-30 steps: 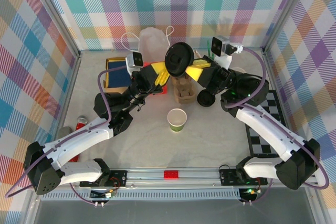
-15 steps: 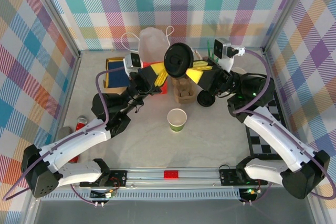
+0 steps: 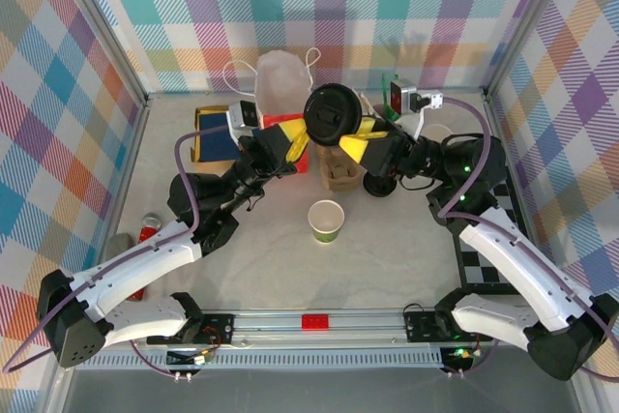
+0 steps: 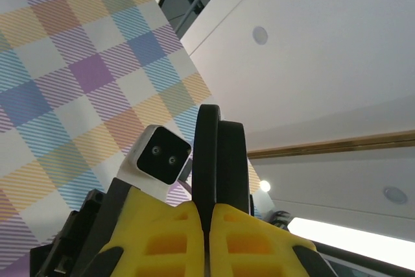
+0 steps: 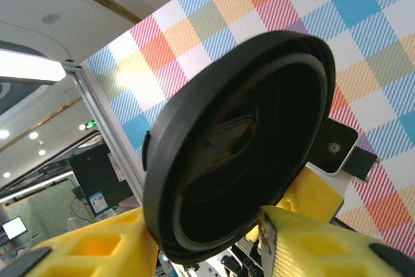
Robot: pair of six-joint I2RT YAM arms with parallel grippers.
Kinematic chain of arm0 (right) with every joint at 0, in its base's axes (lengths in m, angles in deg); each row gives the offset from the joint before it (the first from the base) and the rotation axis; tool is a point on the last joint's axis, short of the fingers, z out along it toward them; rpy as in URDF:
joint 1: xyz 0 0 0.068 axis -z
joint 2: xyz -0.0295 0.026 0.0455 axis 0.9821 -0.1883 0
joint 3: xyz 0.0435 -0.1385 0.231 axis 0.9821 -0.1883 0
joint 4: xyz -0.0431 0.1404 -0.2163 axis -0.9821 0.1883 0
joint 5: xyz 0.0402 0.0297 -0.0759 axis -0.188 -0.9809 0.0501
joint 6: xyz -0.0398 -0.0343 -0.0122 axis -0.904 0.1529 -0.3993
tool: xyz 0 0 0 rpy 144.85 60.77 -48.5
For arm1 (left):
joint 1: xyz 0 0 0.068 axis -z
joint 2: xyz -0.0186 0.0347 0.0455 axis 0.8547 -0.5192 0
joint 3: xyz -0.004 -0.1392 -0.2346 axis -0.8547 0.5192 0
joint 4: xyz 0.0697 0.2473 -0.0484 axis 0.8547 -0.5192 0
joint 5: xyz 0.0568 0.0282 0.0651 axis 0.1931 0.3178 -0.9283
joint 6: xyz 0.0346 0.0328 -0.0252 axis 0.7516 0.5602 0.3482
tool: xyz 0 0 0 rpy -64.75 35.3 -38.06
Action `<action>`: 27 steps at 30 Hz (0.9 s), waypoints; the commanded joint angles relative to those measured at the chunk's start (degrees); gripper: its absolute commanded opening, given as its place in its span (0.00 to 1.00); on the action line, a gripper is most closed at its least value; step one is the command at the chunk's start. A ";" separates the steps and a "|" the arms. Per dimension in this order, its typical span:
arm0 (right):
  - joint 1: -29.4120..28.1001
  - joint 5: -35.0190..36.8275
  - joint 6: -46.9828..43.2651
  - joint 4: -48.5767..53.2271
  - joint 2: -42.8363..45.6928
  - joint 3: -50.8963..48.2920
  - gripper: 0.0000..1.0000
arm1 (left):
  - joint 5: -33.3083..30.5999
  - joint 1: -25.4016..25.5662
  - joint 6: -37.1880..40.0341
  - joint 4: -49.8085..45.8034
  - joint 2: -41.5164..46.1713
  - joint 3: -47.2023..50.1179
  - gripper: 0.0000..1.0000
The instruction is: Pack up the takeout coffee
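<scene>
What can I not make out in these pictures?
- Carrier: its far end. In the top view the raised lid hides it.
- Cup: what it holds, if anything. In the top view it is too small to tell.
</scene>
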 commanded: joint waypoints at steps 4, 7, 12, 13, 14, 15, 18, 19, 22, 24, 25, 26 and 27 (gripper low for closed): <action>-0.11 3.40 -5.41 8.29 3.21 -0.70 0.63 | 0.20 0.91 0.92 0.38 1.01 0.68 0.08; -0.07 4.52 -6.63 10.21 4.41 -1.13 0.65 | 0.29 0.86 1.19 -0.34 1.17 0.64 0.08; -0.10 7.00 -9.65 15.91 7.13 -1.78 0.74 | 0.20 0.92 1.93 -1.65 1.64 0.83 0.08; -0.11 7.53 -10.34 17.30 7.81 -1.87 0.76 | 0.12 0.78 2.18 -2.21 1.86 0.98 0.08; -0.11 8.14 -11.33 19.30 8.69 -1.89 0.77 | 0.07 0.74 2.54 -3.01 2.20 1.24 0.08; -0.11 8.91 -12.50 21.92 9.56 -1.69 0.77 | -0.06 0.54 3.05 -4.25 2.71 1.59 0.08; -0.07 13.50 -16.69 33.88 12.63 0.09 0.79 | -0.43 -0.02 5.36 -10.90 4.87 2.96 0.08; -0.11 17.06 -18.73 40.50 13.65 1.52 0.80 | -0.65 -0.34 6.32 -14.54 5.78 3.45 0.07; -0.04 24.30 -23.11 52.54 16.65 3.38 0.85 | -2.00 -0.55 8.41 -21.76 8.71 6.10 0.07; -0.03 29.00 -25.15 59.73 18.39 4.13 0.88 | -2.85 -0.85 8.94 -25.90 10.45 8.21 0.07; -0.02 31.64 -25.56 63.23 18.83 4.66 0.89 | -3.01 -0.94 9.32 -27.62 11.21 9.05 0.07; -0.03 34.59 -26.08 67.03 19.12 5.10 0.90 | -3.20 -0.99 9.78 -29.90 11.86 9.97 0.07; -0.04 36.83 -26.34 69.58 19.39 5.08 0.91 | -3.51 -1.07 10.20 -31.91 12.34 10.89 0.07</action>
